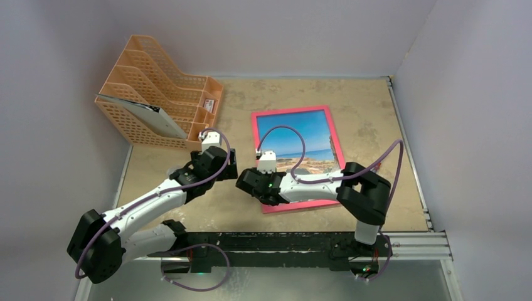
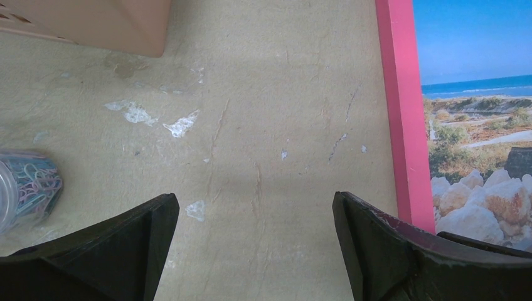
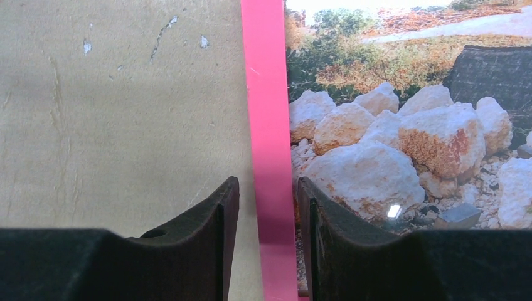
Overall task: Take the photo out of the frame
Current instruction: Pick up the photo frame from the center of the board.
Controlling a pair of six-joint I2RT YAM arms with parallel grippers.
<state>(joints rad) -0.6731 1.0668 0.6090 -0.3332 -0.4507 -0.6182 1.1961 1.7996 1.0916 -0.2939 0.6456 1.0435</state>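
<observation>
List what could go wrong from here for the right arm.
The right jaws straddle only one thin side rail of the frame, so it could slip or pivot when lifted. One jaw sits over the photo and could scuff it. The left arm hangs close by, so the arms could collide.

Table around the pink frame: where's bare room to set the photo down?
Free: the table strip right of the frame; the far patch between file rack and frame. Crowded: frame's near-left side, with left hand and right hand.
</observation>
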